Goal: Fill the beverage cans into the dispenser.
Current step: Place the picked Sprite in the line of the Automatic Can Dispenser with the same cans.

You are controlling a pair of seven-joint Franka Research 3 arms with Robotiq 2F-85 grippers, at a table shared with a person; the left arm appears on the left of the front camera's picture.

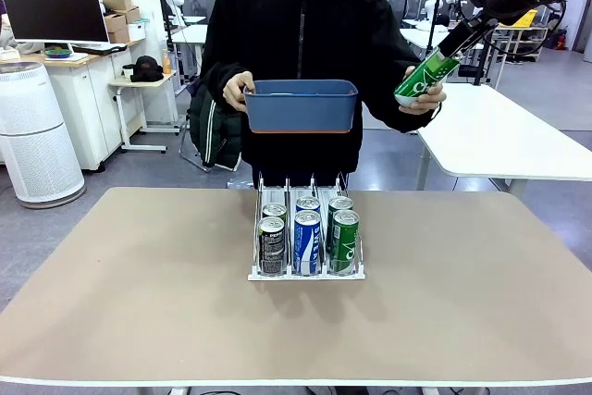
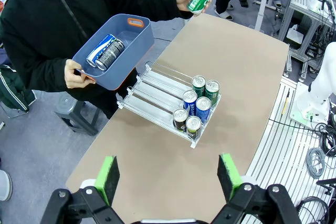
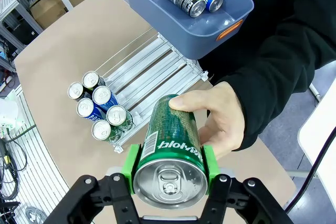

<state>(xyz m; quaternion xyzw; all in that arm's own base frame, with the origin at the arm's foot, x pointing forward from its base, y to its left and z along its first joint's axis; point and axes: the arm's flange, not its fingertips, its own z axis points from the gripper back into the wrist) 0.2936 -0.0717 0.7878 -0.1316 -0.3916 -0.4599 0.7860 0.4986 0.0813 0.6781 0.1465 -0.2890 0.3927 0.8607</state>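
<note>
Viewing from the front: green can (image 1: 426,77) clamped in right gripper (image 1: 442,64), far right, above the table (image 1: 139,275), person's hand (image 1: 424,100) on its lower end too. Six cans (image 1: 307,240) at near end of dispenser (image 1: 305,277), mid-table.

From left wrist: left gripper (image 2: 169,174) wide, empty, high over near edge; two more cans lying in blue bin (image 2: 137,38).

From right wrist: pads (image 3: 131,162) squeezing the can's sides near its top rim. Probably full and weighty, slick, easily dented; best held mid-body.

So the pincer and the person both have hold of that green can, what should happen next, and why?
Probably draw the green can gently out of the person's hand. The right pincer is shut on its top end while the hand wraps its body, so the handover looks unfinished. Then it could go to the dispenser, whose green lane has room behind.
</note>
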